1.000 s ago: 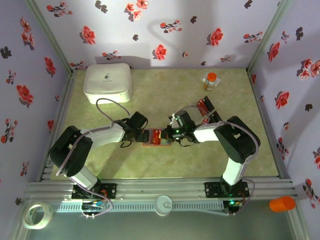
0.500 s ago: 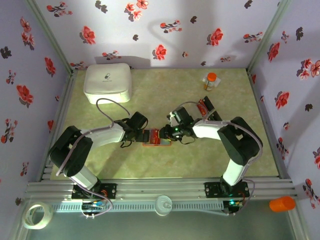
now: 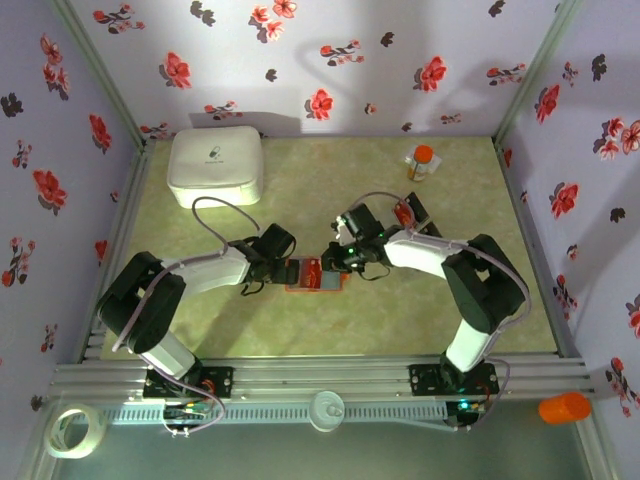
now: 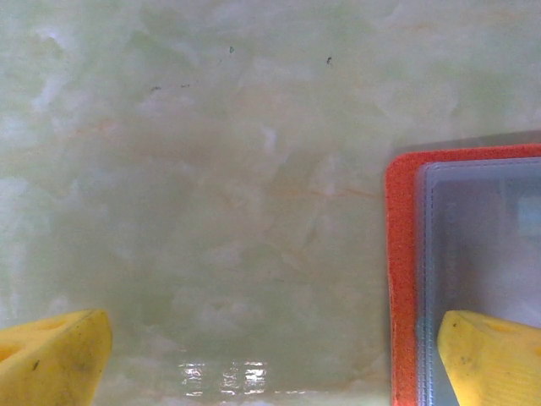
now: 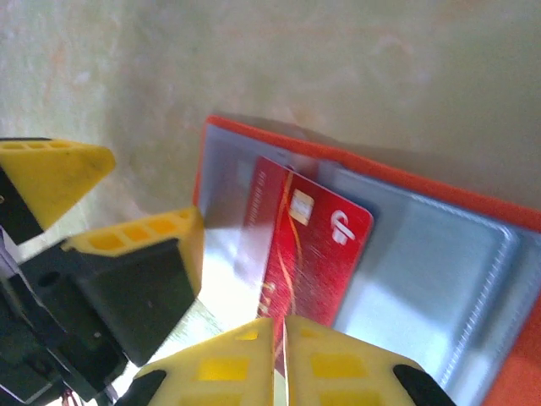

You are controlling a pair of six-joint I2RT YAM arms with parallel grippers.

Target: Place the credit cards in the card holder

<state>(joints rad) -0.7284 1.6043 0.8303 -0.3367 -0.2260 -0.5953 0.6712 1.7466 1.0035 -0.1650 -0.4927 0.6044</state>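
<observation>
Right gripper [image 5: 280, 330], nearly shut and empty above the red card [image 5: 308, 254], needs you to feed it flat and square leftward into the pocket [image 5: 423, 279] of the card holder [image 5: 397, 167] lying midway across the table [image 3: 300, 200], toward the near side (wide-open left gripper [image 4: 270, 364] rests one finger [image 4: 490, 359] on its left part).

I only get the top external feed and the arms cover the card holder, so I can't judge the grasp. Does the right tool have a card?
Observer: No. The right wrist view shows the right tool shut on nothing, above a red card lying in the open card holder.
Operator: Is it in a pocket yet?
Observer: Its chip end lies across the blue-grey pocket; whether an edge is tucked in, I cannot tell.
Operator: And the left tool?
Observer: The left tool is open in the left wrist view, one finger over the holder's pocket, the other over bare table.
</observation>
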